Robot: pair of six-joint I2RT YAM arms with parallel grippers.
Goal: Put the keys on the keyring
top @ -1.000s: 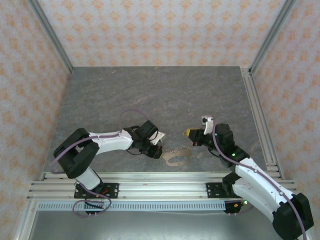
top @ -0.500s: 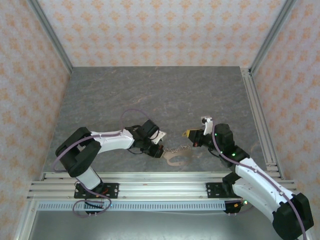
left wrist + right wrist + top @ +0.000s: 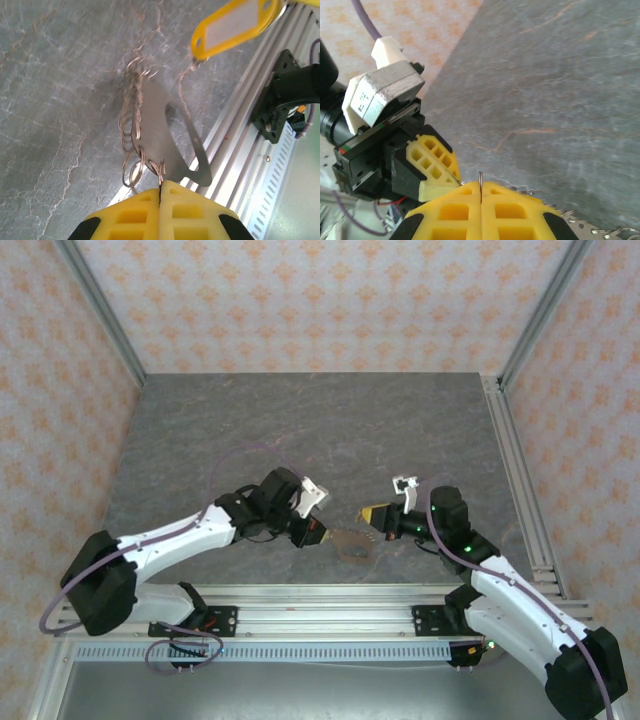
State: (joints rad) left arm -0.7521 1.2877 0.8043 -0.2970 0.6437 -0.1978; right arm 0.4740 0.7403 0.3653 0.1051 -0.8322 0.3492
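The keyring (image 3: 352, 543) is gripped by the left gripper (image 3: 161, 186), whose jaws are clenched on one small ring at the end of its chain of rings (image 3: 131, 127). It is carried just above the worktop (image 3: 330, 430), near the front rail (image 3: 300, 600) and between the two arms, with a shadow thrown beneath it. The right gripper (image 3: 480, 187) is seen with jaws clamped shut on a thin edge. That edge is judged to be the key (image 3: 235, 22), which is held aloft just beyond the keyring, apart from it.

Now the threading is in hand. A good result is judged to depend on the pinched ring being held steady and presented squarely. The key's narrow end should be brought in slowly along one line. The grip on the tiny ring should not be loosened, and twisting is best avoided so that the chain is not tangled.

In the left wrist view the key's long axis is set from lower left to upper right. Its narrow end is pointed lower left, toward the keyring, and a thin wire (image 3: 184, 85) is trailed from it. The flat oval loop (image 3: 155, 125) is stretched away from the jaws. Its long axis is run from lower right to upper left, with the chain laid alongside.
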